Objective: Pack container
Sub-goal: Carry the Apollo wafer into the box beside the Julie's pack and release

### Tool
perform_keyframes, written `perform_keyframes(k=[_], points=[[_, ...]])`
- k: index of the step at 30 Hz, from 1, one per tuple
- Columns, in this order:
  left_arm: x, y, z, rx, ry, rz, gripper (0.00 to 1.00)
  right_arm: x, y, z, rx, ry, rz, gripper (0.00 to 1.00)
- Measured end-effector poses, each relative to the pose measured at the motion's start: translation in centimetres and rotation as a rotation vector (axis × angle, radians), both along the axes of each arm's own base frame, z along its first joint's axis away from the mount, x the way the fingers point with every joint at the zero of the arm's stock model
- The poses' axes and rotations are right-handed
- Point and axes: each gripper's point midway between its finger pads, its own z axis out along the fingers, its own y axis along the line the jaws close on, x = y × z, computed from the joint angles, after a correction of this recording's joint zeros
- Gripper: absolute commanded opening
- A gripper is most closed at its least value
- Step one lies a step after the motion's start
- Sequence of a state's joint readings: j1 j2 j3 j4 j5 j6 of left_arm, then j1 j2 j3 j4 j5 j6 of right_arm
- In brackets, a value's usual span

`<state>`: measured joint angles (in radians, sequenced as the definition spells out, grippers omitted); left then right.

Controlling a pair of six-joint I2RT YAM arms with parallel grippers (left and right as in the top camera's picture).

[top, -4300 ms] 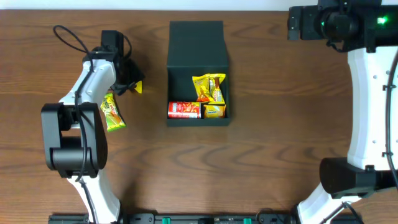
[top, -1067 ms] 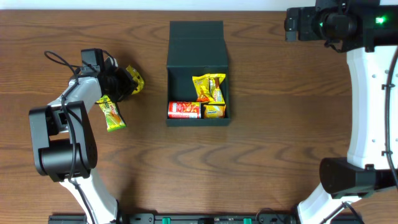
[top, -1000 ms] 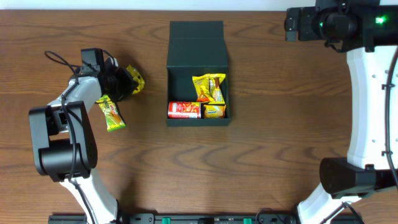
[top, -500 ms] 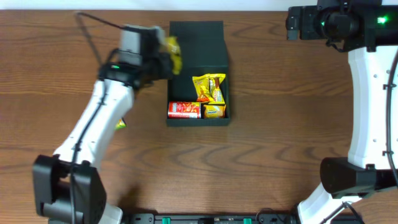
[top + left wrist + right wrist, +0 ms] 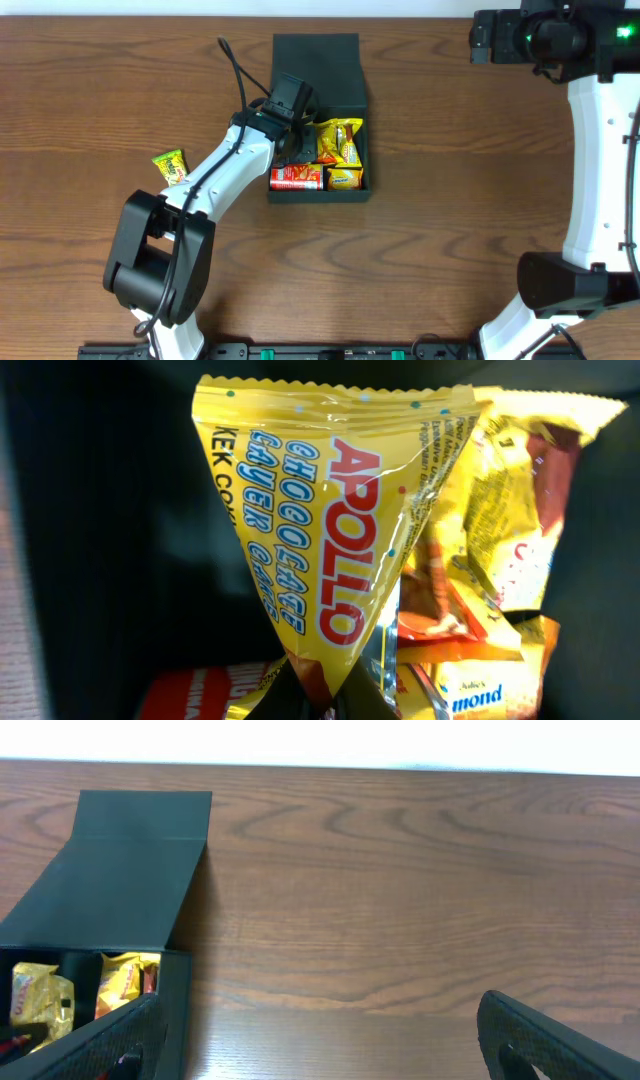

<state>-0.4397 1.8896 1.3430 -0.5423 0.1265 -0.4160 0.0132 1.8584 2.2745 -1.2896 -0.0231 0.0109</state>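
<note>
There are 1 container [image 5: 315, 60], 1 red can [image 5: 295, 177] and at least 4 yellow snack packets [image 5: 170, 165].

Bright, even light falls from above on the wooden surface [image 5: 450, 200], leaving only soft shadows. Inside the container [image 5: 315, 60] it is dim. In the left wrist view glare streaks the yellow packet [image 5: 320, 540]; its dark surroundings blur.

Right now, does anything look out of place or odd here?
Only one thing: a yellow snack packet lies alone on the table, left of the container. The left pincer holds an Apollo packet at the open container; nothing spilled.
</note>
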Motion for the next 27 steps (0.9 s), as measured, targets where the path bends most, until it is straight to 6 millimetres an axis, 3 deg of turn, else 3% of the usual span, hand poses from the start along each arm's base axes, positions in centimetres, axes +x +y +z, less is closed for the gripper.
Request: perform_keyframes(k=[11, 19, 27], points=[[0.1, 0.4, -0.2, 0.004, 0.007, 0.056, 0.06, 0.0, 0.0, 0.0, 0.000, 0.000, 0.000, 0.99], [0.1, -0.2, -3.2, -0.008, 0.070, 0.073, 0.06, 0.0, 0.0, 0.0, 0.000, 0.000, 0.000, 0.99], [0.6, -1.1, -3.5, -0.051, 0.060, 0.059, 0.06, 0.0, 0.0, 0.0, 0.001, 0.000, 0.000, 0.99]])
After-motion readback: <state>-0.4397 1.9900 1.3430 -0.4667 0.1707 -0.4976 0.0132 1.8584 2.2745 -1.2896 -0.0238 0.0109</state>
